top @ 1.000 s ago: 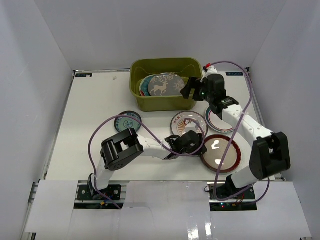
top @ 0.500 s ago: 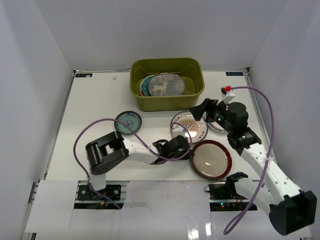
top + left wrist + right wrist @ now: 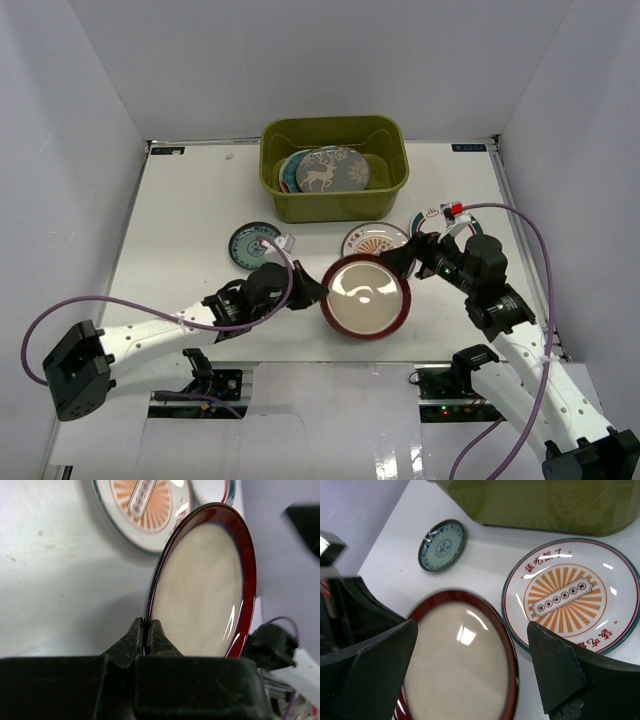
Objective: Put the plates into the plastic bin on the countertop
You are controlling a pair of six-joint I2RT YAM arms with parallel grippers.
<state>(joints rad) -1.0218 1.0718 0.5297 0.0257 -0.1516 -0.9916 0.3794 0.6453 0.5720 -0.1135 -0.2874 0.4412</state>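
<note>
— Nearest first. Left jaws?
— Clamped on the rim of the dark red-rimmed plate (image 3: 365,296), at the edge toward the left arm (image 3: 160,330). Seemingly lifted off the worktop (image 3: 180,210), in front of the other plates.
— And the right jaws?
— Spread wide, gripping nothing, just beside the plate's right edge.
— Heading of the plate?
— Round, so no long axis to speak of. Hollow cream face up toward the overhead camera, exact tilt hard to judge; body reaching rightward from the pinch.
— Best way to carry?
— Keep the pinch firm; only a thin bite of rim. Raise well over the orange sunburst plate (image 3: 372,237) just beyond, and the white green-rimmed plate (image 3: 426,219) to its right. Steer clear of the small teal-patterned plate (image 3: 255,243) on the left. Swing forward to the plastic bin (image 3: 330,123) at the far edge, clear its near wall, then lower flat onto the grey deer plate (image 3: 330,170) already inside. Let go low, not from height. Hold the right arm (image 3: 500,300) back from the path.
</note>
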